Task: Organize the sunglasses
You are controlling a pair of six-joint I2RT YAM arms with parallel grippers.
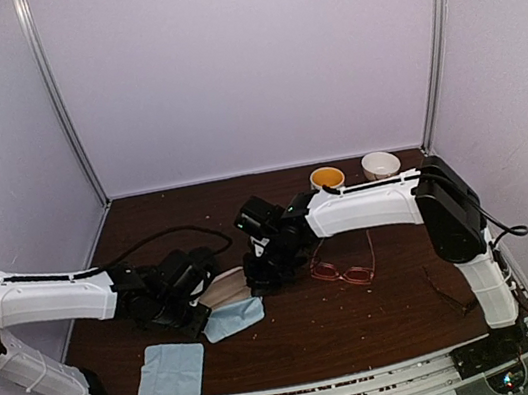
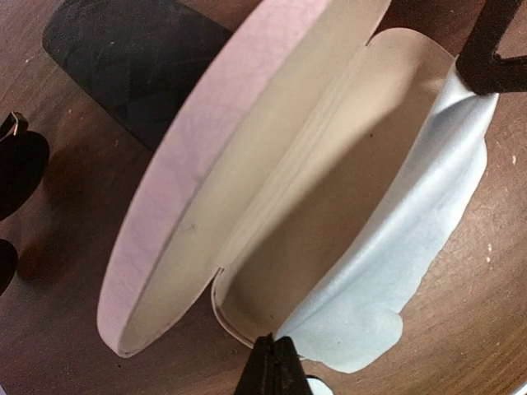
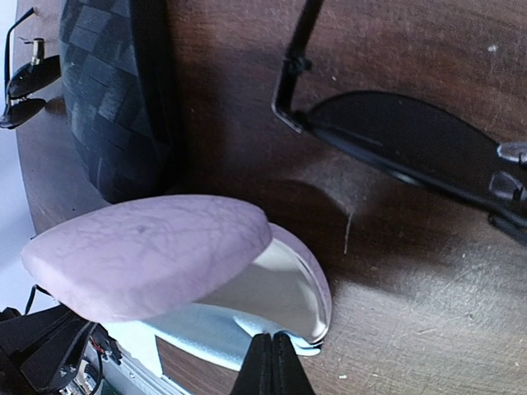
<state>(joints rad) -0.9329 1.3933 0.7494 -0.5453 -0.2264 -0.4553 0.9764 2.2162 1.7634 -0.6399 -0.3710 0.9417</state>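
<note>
A pink hard case (image 1: 221, 286) lies open between my two grippers, also seen in the left wrist view (image 2: 247, 164) and the right wrist view (image 3: 148, 247). A light-blue cloth (image 1: 233, 317) drapes over its front rim (image 2: 412, 239) (image 3: 181, 333). My left gripper (image 1: 199, 308) (image 2: 276, 362) is shut on the cloth's near edge at the case rim. My right gripper (image 1: 262, 277) (image 3: 274, 362) is shut on the cloth's other end. Black sunglasses with dark lenses (image 3: 412, 140) lie beside the case. Pink-red framed glasses (image 1: 343, 267) lie right of my right gripper. A thin black pair (image 1: 450, 293) lies near the right arm's base.
A black hard case (image 2: 123, 58) (image 3: 115, 107) lies behind the pink one. A second light-blue cloth (image 1: 171, 371) lies at the front left. An orange bowl (image 1: 327, 178) and a white bowl (image 1: 380, 165) stand at the back wall.
</note>
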